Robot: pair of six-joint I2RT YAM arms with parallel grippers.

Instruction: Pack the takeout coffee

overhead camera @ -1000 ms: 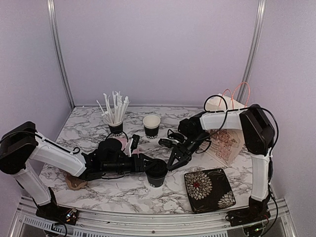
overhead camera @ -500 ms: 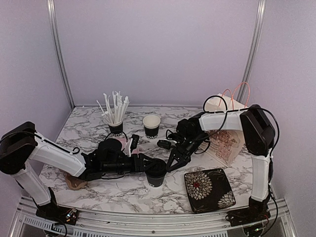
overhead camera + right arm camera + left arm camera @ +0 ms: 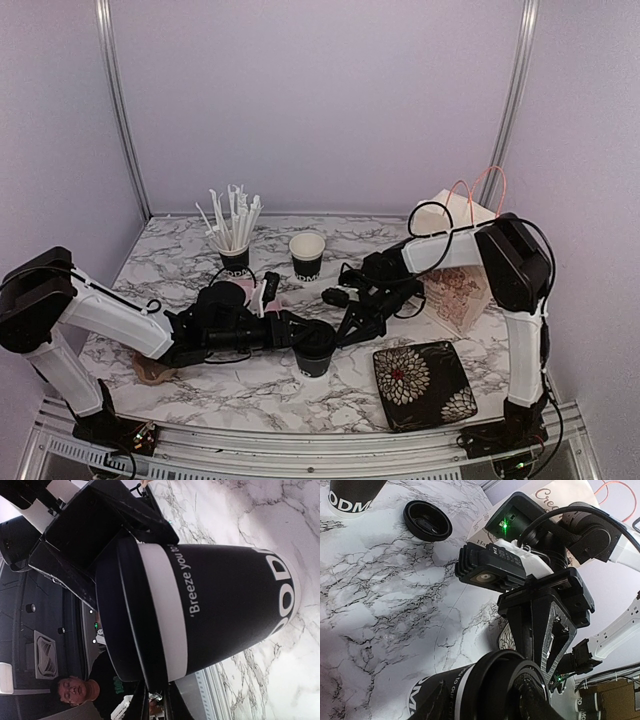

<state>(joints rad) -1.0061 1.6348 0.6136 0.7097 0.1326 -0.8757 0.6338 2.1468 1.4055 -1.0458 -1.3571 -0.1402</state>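
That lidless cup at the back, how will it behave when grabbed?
The lidless cup looks like thin paper, its rim unbraced, so a firm squeeze probably dents it. Its base is narrower than its rim, so a push may tip it.

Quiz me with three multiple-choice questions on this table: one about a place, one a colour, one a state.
1. Where does the flowered tray lie? A back left; B front right; C back centre.
2. What colour are the sticks in the back-left cup? A red; B green; C white.
3. The back-centre cup is: A open, upright; B lidded; C tipped over.
Answers: B, it lies at the front right edge; C, they show white; A, its pale inside is visible.
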